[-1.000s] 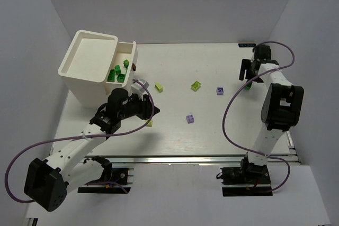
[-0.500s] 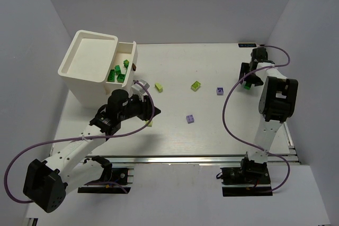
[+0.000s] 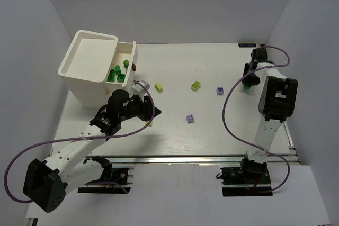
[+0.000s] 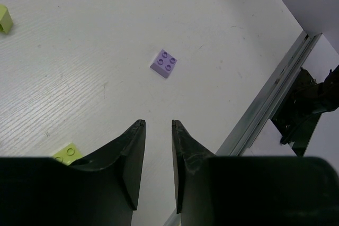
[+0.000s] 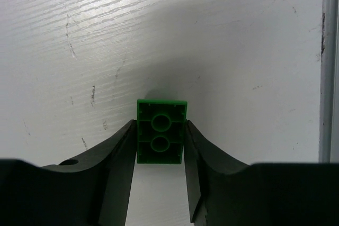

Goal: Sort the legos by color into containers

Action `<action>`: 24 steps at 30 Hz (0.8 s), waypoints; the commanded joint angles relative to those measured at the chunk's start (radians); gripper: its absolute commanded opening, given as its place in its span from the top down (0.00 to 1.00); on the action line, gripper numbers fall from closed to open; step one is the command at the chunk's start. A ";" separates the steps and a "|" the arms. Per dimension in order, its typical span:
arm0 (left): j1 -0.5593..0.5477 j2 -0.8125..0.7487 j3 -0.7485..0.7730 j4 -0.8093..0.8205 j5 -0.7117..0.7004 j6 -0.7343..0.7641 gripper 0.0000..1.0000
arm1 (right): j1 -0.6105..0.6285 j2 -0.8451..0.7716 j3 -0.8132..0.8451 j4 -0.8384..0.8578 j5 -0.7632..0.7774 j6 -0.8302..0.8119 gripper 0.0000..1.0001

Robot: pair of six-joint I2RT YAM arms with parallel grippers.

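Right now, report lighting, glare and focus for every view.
Top external: soft, even light, with a faint shadow on the table under the left arm. Left wrist: lavender brick sharp, fingers near the lens dark and soft. Right wrist: sheen streaks the upper tabletop; dark green brick crisp, with shadow behind it.

R gripper (image 5: 159, 126) lowered, now clamped on green lego (image 5: 161, 137)

Table (image 5: 212, 35) under right claw (image 5: 159, 124): white, matt, fine grain txtr, scuffed. Green lego (image 5: 160, 141) btwn its fingers (image 5: 114, 168): smooth plastic, slight sheen. Fingers matt black plastic. Rail (image 5: 331, 78) right of claw: looks metal.
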 commanded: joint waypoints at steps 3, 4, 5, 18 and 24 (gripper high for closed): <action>-0.004 -0.027 0.007 -0.003 0.008 0.017 0.63 | -0.006 -0.050 -0.019 0.038 -0.059 -0.032 0.72; -0.004 -0.027 0.007 -0.006 0.015 0.019 0.63 | -0.006 -0.073 -0.031 0.039 -0.091 -0.062 0.76; -0.004 -0.027 0.007 -0.003 0.019 0.022 0.63 | -0.003 -0.092 -0.061 0.045 -0.114 -0.075 0.78; -0.004 -0.035 0.159 -0.160 0.019 -0.023 0.63 | 0.086 -0.575 -0.364 0.058 -0.673 -0.276 1.00; -0.004 -0.073 0.208 -0.230 -0.082 -0.070 0.62 | 0.230 -0.681 -0.341 0.006 -0.875 -0.355 1.00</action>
